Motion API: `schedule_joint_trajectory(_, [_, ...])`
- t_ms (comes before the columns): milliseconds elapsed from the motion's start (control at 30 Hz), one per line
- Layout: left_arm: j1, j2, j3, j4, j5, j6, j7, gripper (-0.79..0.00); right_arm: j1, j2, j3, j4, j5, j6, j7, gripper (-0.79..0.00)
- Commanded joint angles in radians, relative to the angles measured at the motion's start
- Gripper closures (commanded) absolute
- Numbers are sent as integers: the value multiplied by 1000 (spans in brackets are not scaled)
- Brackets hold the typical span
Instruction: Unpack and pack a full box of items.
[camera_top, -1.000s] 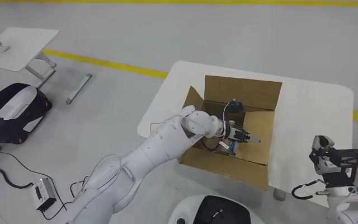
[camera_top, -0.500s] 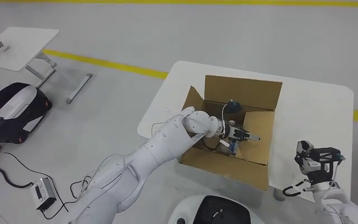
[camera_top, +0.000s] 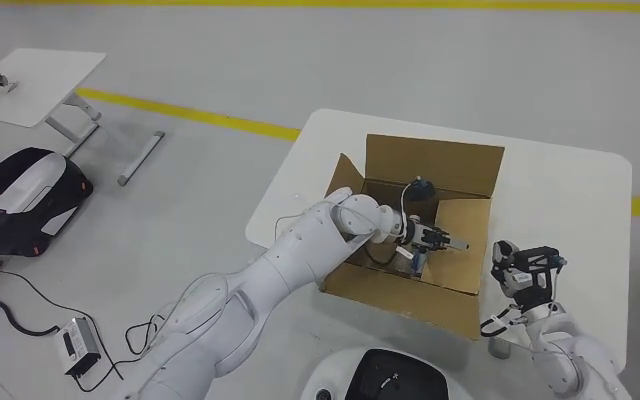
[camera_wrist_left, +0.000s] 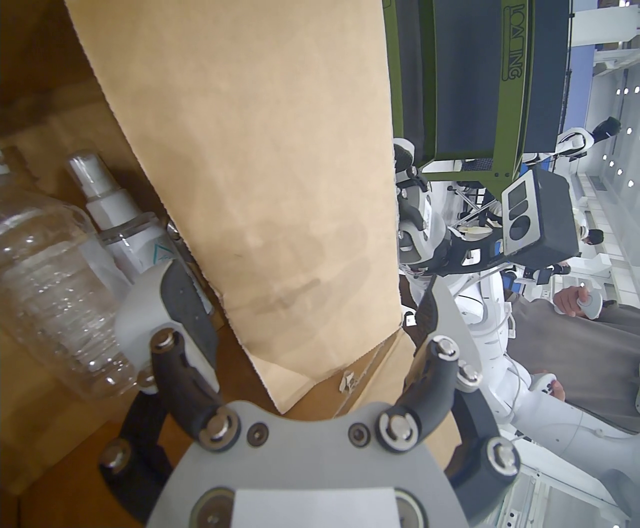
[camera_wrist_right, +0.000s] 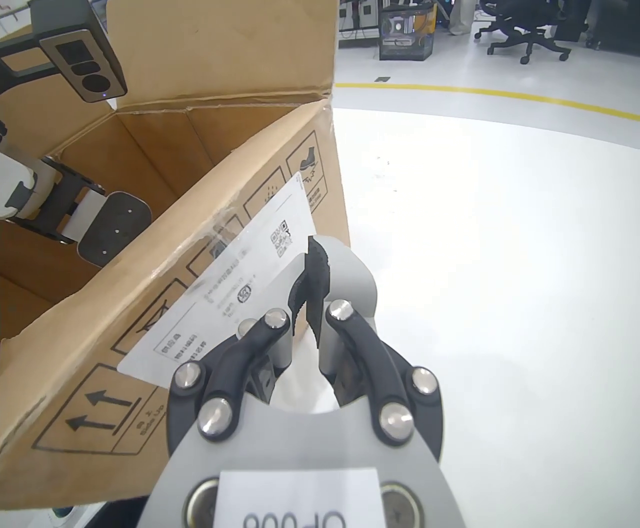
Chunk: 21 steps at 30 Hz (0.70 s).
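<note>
**Inside the box: left gripper astride a flap, two bottles within reach**

On the white round-cornered table stands the brown cardboard box, open-topped, its far flap upright and a side flap raised beside the opening. A white label is stuck to its outer wall above printed handling arrows.

The left gripper is down in the opening with its fingers spread wide. The side flap's edge stands between them, so one finger is on the cargo side and the other on the outer side; whether either touches the card I cannot tell. The right gripper hangs outside the box, just beside the labelled wall, with its fingers pressed together on nothing.

Against the box wall lies a clear ribbed plastic bottle, apparently empty. Wedged between it and the flap is a small white spray bottle with a see-through cap.

The clear bottle is probably very light, thin-walled and slick. It would likely dent under a hard squeeze, so a gentle hold across the ribbed body seems best. The spray bottle looks stiffer and is better taken around its white body, because the cap might pull off.
</note>
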Motion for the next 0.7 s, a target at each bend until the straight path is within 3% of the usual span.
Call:
schedule_joint_trajectory(0, [2,-3,-7,5,-21,-11,-7,-785,5,-2,-9,4,1,2,0,0])
schedule_joint_trajectory(667, [-2,-22,-12,41,33,-31,-26,-785,13,-3,-29,5,4,4,-1,0])
